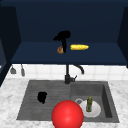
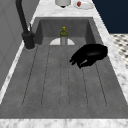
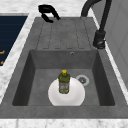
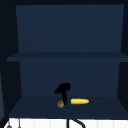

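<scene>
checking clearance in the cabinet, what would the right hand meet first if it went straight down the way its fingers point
Probably the cabinet shelf: the right hand points down between a small brown thing and the corn cob, though depth is unclear.

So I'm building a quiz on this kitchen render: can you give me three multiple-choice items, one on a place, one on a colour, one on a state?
1. Where does the bottle stand?
A. on the white plate in the sink basin
B. on the cabinet shelf
C. on the draining board

2. What colour is the corn cob on the shelf?
A. red
B. yellow
C. white

3. How is the right hand placed?
A. flat on the counter
B. curled round the faucet
C. up in the cabinet, fingers reaching down beside the small brown item

Answers: 1 A, the right side view shows it upright on the plate; 2 B, it is bright yellow in the front view; 3 C, front and upper views show it there.
</scene>
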Action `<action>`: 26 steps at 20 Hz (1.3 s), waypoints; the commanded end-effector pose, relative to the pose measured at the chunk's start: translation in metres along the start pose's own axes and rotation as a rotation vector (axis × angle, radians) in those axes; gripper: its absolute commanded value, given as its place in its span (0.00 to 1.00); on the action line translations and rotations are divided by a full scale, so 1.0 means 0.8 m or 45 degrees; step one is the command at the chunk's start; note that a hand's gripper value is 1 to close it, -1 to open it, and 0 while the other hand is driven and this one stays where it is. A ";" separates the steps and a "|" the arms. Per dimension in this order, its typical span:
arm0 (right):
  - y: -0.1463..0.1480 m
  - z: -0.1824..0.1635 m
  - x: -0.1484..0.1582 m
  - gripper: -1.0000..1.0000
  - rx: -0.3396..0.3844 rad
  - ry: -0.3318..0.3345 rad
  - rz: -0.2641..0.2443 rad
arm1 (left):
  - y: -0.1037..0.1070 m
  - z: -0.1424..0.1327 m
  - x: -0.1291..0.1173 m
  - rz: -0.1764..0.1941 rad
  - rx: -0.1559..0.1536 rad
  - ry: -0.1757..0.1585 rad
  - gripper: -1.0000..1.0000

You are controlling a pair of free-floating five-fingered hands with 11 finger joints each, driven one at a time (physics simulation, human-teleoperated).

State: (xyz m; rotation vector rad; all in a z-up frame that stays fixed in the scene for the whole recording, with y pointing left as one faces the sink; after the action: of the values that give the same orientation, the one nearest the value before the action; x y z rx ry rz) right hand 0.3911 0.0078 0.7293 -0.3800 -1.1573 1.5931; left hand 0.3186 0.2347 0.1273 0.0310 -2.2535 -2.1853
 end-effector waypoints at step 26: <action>0.004 -0.067 -0.083 0.00 0.114 0.059 0.106 | 0.000 0.000 0.000 0.000 0.000 0.000 0.50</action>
State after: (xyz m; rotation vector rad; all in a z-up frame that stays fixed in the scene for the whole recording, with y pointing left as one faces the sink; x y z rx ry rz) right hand 0.4351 -0.0274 0.6836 -0.3937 -1.0676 1.6769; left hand 0.3186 0.2347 0.1273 0.0310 -2.2535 -2.1853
